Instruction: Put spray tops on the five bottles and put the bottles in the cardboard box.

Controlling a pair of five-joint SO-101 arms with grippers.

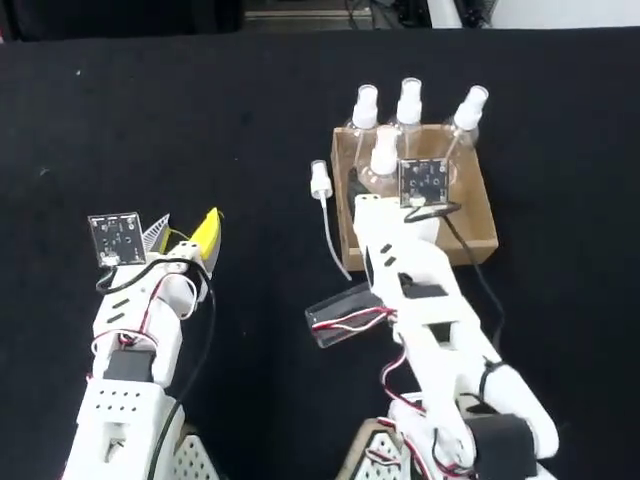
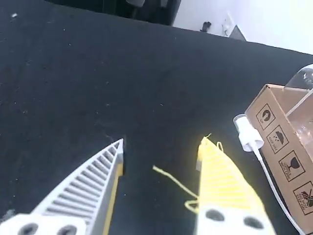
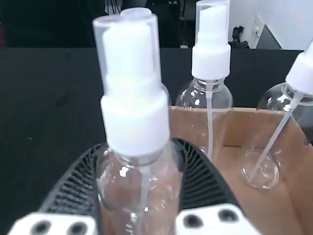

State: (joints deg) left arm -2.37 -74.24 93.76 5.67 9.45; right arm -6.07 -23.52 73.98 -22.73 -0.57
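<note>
The cardboard box [image 1: 478,215] sits right of centre. Three clear bottles with white spray tops [image 1: 409,100] stand along its far side, among them one bottle [image 3: 208,95]. My right gripper [image 1: 390,190] hangs over the box's left part, its black fingers [image 3: 195,181] shut on a fourth topped bottle [image 1: 384,152] [image 3: 132,147], held upright. A loose spray top [image 1: 320,180] [image 2: 247,133] with its long tube lies on the cloth by the box's left wall [image 2: 286,142]. A clear uncapped bottle [image 1: 340,315] lies on its side beside the right arm. My left gripper [image 1: 185,235] [image 2: 162,141] rests open and unloaded at the left.
Black cloth covers the table [image 1: 200,120]. The right arm's cable [image 1: 470,260] trails over the box's near wall. Arm bases stand at the near edge.
</note>
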